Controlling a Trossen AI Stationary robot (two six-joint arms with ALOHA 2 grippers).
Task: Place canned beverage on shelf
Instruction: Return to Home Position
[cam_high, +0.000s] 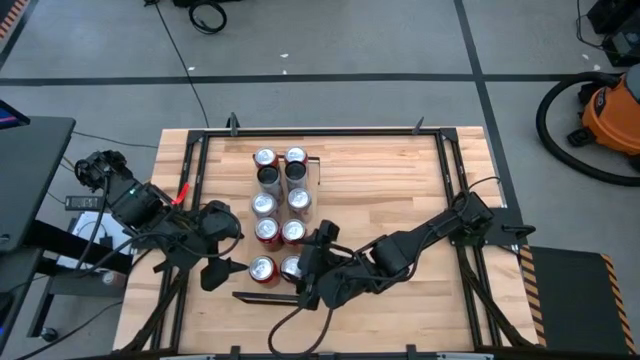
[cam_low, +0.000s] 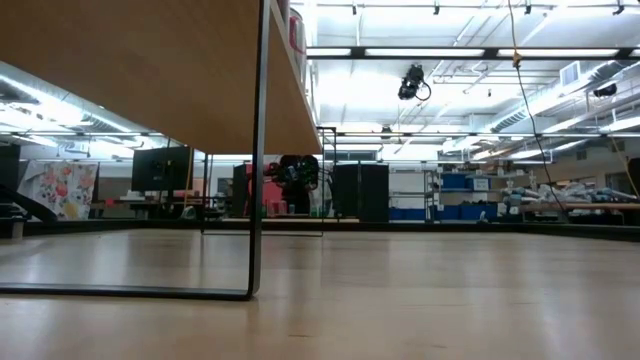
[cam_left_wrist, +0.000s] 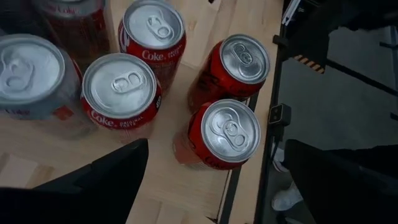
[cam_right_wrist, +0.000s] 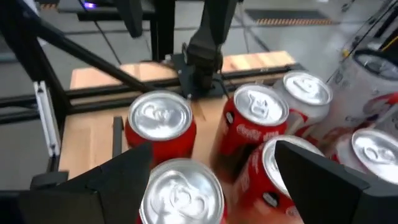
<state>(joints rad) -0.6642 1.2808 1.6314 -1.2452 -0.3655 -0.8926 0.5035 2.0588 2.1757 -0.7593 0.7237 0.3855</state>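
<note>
Ops: status, left gripper (cam_left_wrist: 217, 144)?

Eng: fingers (cam_left_wrist: 106, 180) spread wide, nothing held. Its wrist camera looks down on lids. One red can (cam_left_wrist: 227, 134) sits right under the gap, with its twin (cam_left_wrist: 244, 59) just beside it. Two Coke-marked cans (cam_left_wrist: 121, 84) come next outward, and a silver can (cam_left_wrist: 28, 71) past those.

Ops: right gripper (cam_right_wrist: 213, 146)?

Eng: also wide apart and empty. It hangs over the same end of the rows from the opposite flank. Red cans with silver lids are directly below it, the silver ones further out.

Ops: contact with anything?

Eng: can't tell from overhead. Each gripper sits just beside the end pair, and the pair lies between them.

Ops: where's the product?

Eng: ten cans (cam_high: 266, 229), all upright, in two files of five on the shelf (cam_left_wrist: 168, 199). Running away from the grippers: red pair, red pair, silver pair, dark-topped pair (cam_high: 268, 177), then another silver-lidded pair at the far end. A dark lip (cam_high: 265, 296) closes the shelf end nearest the grippers, just beyond the end pair.

Ops: shelf itself?

Eng: pale board raised on thin dark frame legs (cam_low: 258, 150), which stand on the planked tabletop (cam_low: 420, 300), roughly mid-table between the two arms. The low camera sees the board's underside, both legs and a sliver of cans above the board's edge.

Ops: anything further out?

Eng: orange vacuum (cam_high: 610, 110) on the floor, well clear of the right arm.
</note>
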